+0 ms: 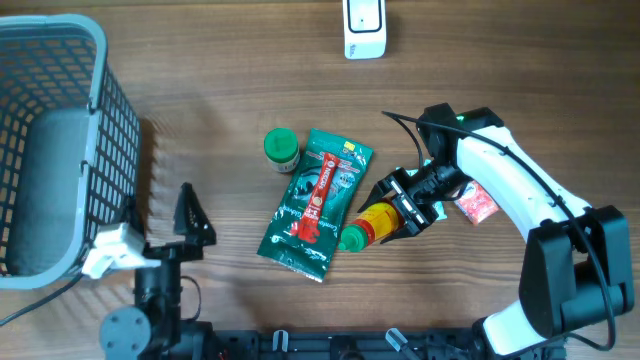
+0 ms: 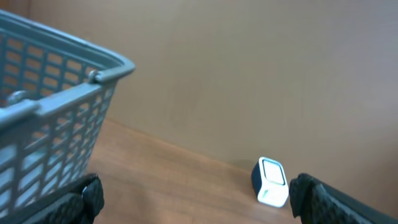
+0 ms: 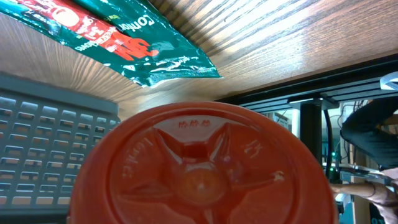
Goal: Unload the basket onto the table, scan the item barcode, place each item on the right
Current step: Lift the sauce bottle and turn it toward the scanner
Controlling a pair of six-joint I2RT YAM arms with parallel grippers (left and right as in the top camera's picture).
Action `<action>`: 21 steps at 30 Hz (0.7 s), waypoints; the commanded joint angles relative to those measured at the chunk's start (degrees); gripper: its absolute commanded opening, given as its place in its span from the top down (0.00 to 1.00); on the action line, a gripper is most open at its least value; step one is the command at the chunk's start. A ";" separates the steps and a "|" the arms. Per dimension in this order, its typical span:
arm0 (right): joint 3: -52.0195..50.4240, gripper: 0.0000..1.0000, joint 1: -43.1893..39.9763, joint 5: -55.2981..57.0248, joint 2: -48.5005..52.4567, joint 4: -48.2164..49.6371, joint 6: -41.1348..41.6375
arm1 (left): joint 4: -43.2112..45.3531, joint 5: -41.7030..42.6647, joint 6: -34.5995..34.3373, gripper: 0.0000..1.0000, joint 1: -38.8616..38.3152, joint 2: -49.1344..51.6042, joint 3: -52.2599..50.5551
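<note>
Clamping on the bottle (image 1: 375, 222) right now is the right pincer (image 1: 398, 213), jaws partway apart and squeezing the yellow-and-red body. The green cap is pointing down-left and just off the right edge of the green pouch (image 1: 315, 205). The bottle is lying tilted, low over the tabletop (image 1: 500, 80); resting or lifted, I cannot tell. The wrist camera is staring straight at its red underside.

Judging by the look, it is stiff, smooth plastic, fairly light and round, so it is likely wanting to twist in the grip. Mid-body seems the sensible hold, leaving the label free. No barcode is showing yet.

Moving outward, a small red packet (image 1: 478, 203) is sitting under the right arm and a green-lidded jar (image 1: 281, 148) is standing just beside the pouch's top corner. The white scanner (image 1: 363, 28) is waiting at the far edge, well apart. Over on the left, the left pincer (image 1: 190, 215) is gaping wide, holding nothing, beside the grey basket (image 1: 110, 130), which is showing nothing inside.
</note>
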 commanded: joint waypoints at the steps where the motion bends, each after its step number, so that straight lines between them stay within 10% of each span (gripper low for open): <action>1: 0.28 0.73 -0.17 -0.94 -1.07 0.22 -0.98 | 4.24 2.62 1.68 0.00 -0.31 -0.13 -5.03; 21: 4.02 0.96 -7.21 15.98 -2.45 20.57 -7.63 | -18.69 2.60 1.27 0.00 -0.31 -0.13 -5.84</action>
